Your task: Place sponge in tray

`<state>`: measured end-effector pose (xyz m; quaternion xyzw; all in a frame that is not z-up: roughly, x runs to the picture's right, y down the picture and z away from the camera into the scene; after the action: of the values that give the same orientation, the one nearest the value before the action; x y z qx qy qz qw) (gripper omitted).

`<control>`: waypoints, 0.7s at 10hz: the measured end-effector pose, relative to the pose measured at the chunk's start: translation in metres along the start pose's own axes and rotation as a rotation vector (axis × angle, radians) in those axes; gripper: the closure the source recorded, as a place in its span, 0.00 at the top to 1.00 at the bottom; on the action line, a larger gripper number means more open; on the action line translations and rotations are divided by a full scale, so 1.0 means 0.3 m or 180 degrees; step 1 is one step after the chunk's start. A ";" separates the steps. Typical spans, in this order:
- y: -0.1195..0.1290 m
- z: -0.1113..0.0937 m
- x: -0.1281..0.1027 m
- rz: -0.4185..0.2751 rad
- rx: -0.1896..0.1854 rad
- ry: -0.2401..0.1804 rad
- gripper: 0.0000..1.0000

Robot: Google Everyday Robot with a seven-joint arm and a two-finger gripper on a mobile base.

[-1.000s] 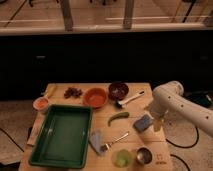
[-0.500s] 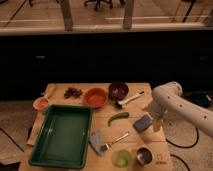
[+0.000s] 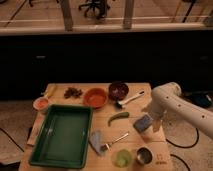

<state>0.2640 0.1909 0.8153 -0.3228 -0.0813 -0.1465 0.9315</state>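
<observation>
Green tray [image 3: 63,137] sits on the near-left of the wooden table [image 3: 156,150], nothing in it. Sponge [image 3: 142,123] is outside it, well to the right, lying on the table on the right side between the pepper [image 3: 118,117] and the arm. White arm comes in from the right, bends down, and the gripper [image 3: 155,121] hangs just right of the sponge with jaws released, not grasping anything. Can't tell if a finger touches the sponge. Between sponge and tray: grey-blue cloth [image 3: 96,141] just beside the tray's right rim, with a fork [image 3: 116,140] next to it. Near edge: green cup [image 3: 122,158] and metal cup [image 3: 144,155] side by side. Far row, left to right: small orange cup [image 3: 41,104], dark clump [image 3: 73,92], orange bowl [image 3: 95,97], dark bowl [image 3: 118,90], white-handled brush [image 3: 131,99] angled toward the arm.
</observation>
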 end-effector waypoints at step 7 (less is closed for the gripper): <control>0.002 0.007 0.002 -0.0314 -0.0035 -0.0006 0.80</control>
<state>0.2647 0.1924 0.8166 -0.3236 -0.0972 -0.1924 0.9213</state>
